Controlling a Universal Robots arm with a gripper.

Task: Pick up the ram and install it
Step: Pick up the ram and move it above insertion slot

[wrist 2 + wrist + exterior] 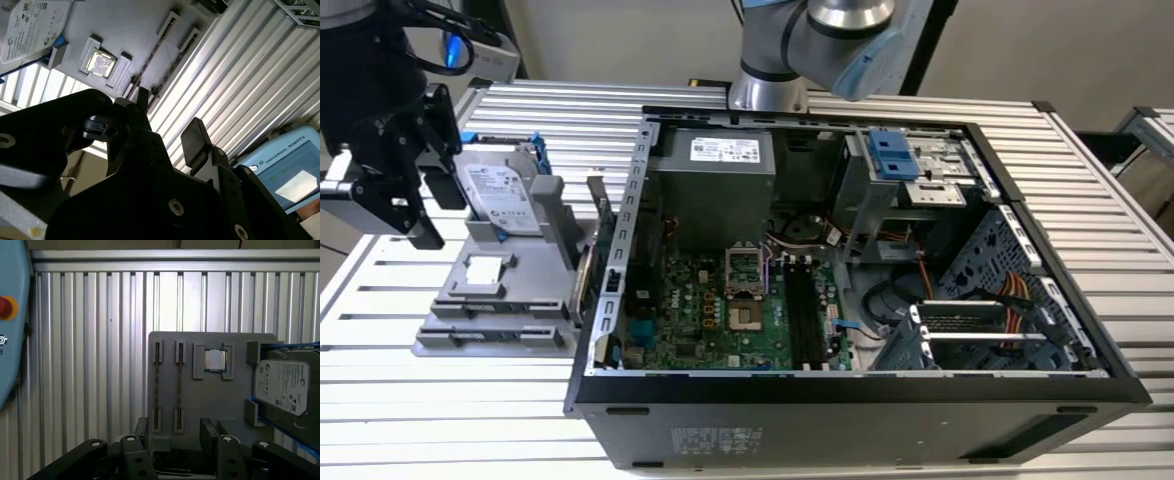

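Two thin dark ram sticks [157, 385] stand on edge in the slots of a grey holder [200, 400]; in the second wrist view the ram [152, 62] shows as dark lines in the same slots. My black gripper [175, 432] hangs open above the holder's near edge, in line with the slots, and holds nothing. Its two fingers [197, 140] are apart in both wrist views. In the exterior view the gripper [434, 215] hovers at the exterior view's left, beside the holder [494, 300].
On the holder also sit a processor chip [215, 360] and a silver hard drive [500, 190] with blue handles. The open computer case [854, 390] holds the green motherboard [720, 310] and its long black slots [807, 310]. A blue pendant [285, 170] lies nearby.
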